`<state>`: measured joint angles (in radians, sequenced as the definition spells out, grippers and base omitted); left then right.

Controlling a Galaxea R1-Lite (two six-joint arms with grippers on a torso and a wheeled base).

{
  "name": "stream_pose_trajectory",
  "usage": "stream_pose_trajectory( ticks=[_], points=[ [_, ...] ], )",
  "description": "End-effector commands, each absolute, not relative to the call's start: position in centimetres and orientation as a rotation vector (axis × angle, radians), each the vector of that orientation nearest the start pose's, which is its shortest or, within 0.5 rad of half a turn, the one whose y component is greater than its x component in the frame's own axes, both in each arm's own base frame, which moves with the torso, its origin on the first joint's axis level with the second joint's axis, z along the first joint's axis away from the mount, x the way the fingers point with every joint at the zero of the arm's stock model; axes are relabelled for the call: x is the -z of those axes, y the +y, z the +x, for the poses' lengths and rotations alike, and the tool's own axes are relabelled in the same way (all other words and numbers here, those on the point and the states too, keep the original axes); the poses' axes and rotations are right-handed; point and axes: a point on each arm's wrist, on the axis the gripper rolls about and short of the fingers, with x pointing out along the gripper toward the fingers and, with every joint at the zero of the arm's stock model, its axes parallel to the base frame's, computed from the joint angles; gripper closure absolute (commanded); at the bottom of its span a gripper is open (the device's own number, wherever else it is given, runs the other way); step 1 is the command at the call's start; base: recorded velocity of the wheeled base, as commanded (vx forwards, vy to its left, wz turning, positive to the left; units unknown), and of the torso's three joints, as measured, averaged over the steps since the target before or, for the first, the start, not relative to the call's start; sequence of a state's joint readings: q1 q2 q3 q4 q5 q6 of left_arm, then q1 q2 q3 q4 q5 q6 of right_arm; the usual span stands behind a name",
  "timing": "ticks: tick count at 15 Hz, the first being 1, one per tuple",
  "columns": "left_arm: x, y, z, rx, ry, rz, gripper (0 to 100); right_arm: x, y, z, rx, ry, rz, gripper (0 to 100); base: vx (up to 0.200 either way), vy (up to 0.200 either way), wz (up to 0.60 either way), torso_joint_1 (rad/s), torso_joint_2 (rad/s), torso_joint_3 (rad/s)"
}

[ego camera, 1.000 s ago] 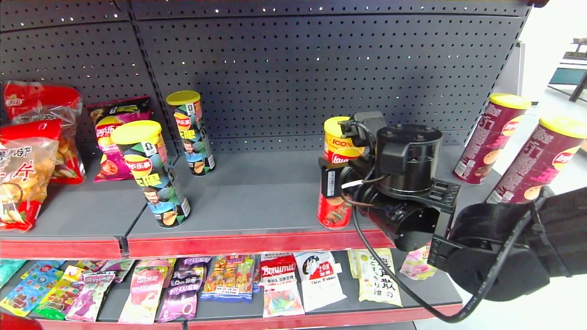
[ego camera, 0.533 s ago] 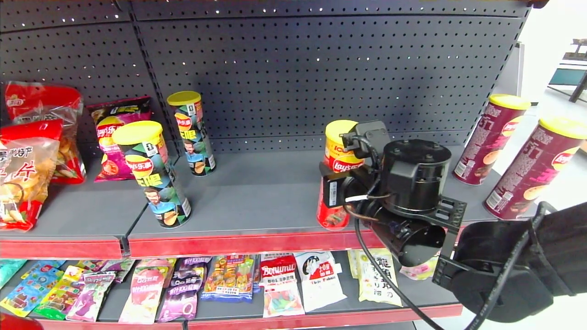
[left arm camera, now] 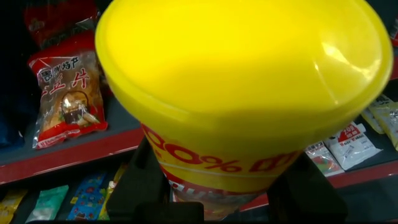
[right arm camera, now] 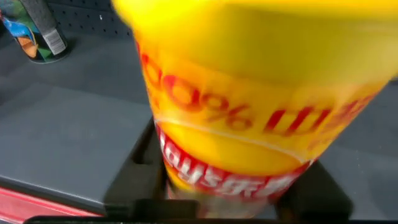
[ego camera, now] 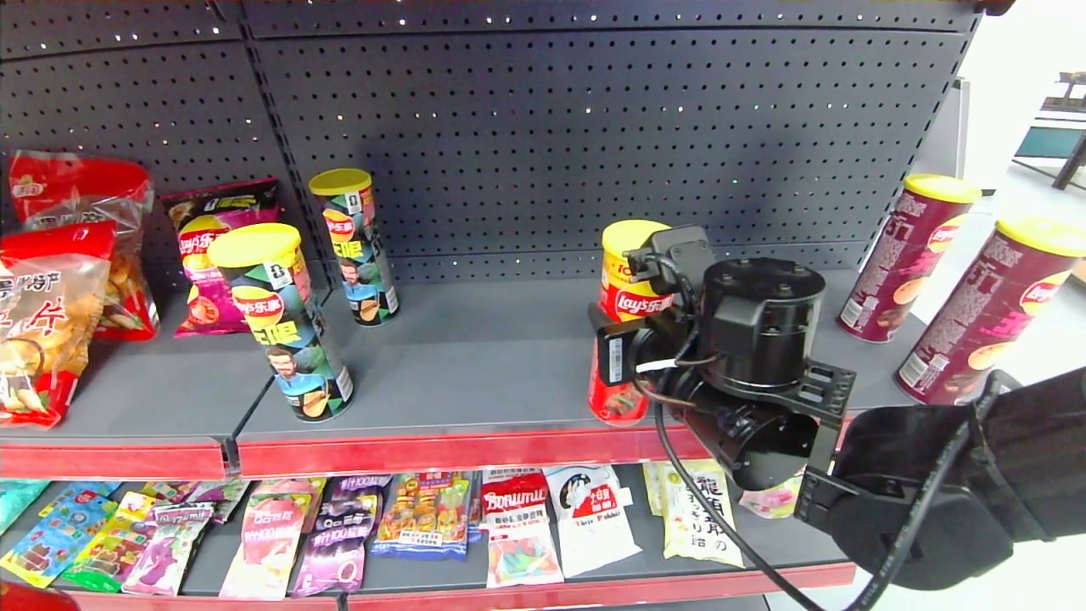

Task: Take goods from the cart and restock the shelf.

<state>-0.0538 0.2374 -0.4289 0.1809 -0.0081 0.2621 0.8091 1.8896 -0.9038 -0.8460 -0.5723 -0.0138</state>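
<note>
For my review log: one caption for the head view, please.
Right gripper is letting go of a yellow-lidded can at the shelf's front edge, green cans on its left, maroon cans on its right.

Dark pegboard wall (ego camera: 543, 127) — pale, bright floor (ego camera: 1060, 590) alongside

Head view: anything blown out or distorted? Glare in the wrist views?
Head view: the room beyond the grey metal shelf is blown out white; the tall maroon cans there lean outward, likely wide-angle distortion. Left wrist view: soft highlight on the yellow plastic lid of the red-and-yellow chip can. Right wrist view: no glare on the second red-and-yellow can.
</note>
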Motion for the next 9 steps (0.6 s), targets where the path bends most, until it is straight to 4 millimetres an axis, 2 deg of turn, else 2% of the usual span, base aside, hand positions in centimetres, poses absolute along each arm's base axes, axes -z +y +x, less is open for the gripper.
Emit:
stream_pose_trajectory(
  ticks=[1, 5, 7, 9],
  points=[
    [-17.9, 0.2, -3.3, 0.057, -0.025, 0.262, 100, -16.8, 24.7, 25.1, -0.241, 0.092, -0.091, 0, 0.0, 0.0, 0.0, 0.0, 0.0, 0.0],
    [-17.7, 0.2, -3.2, 0.06, -0.019, 0.262, 100, -17.1, 24.6, 24.9, -0.237, 0.082, -0.082, 0, 0.0, 0.0, 0.0, 0.0, 0.0, 0.0],
    [-17.7, 0.2, -3.2, 0.06, -0.019, 0.262, 100, -18.0, 24.4, 23.5, -0.229, 0.064, -0.066, 0, 0.0, 0.0, 0.0, 0.0, 0.0, 0.0],
    [-17.7, 0.2, -3.3, 0.061, -0.02, 0.262, 100, -18.7, 24.6, 20.7, -0.276, 0.057, -0.056, 0, 0.0, 0.0, 0.0, 0.0, 0.0, 0.0]
  ],
)
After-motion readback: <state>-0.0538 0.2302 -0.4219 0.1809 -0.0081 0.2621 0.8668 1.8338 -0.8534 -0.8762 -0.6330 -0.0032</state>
